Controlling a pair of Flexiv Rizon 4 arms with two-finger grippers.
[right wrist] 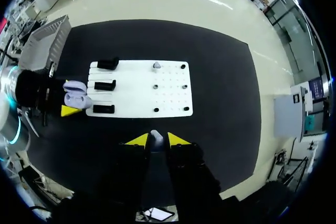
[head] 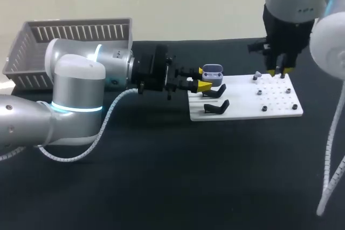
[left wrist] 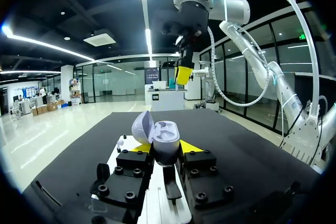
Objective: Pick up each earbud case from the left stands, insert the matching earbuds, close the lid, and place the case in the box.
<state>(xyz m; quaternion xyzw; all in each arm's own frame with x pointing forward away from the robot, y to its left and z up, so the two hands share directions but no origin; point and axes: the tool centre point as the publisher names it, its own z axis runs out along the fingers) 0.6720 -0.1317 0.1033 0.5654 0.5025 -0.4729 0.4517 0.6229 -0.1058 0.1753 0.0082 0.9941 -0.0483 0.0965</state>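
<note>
A lavender-grey earbud case [head: 213, 70] with its lid open sits between the yellow tips of my left gripper [head: 202, 79], which is shut on it at the left edge of the white board [head: 280, 112]. In the left wrist view the case [left wrist: 167, 136] stands upright between the fingers of my left gripper [left wrist: 166, 148], its lid [left wrist: 142, 126] tipped back. My right gripper [head: 280, 71] hangs over the board's far right part. In the right wrist view my right gripper [right wrist: 156, 140] is shut on a small white earbud [right wrist: 156, 134]. Another earbud [head: 257, 74] rests on the board.
Three black stands [head: 216, 91] [head: 218, 106] stand on the board's left side, with small black pegs [head: 264, 108] on its right. A grey slatted basket [head: 70, 39] sits at the table's far left, behind my left arm. The table top is black cloth.
</note>
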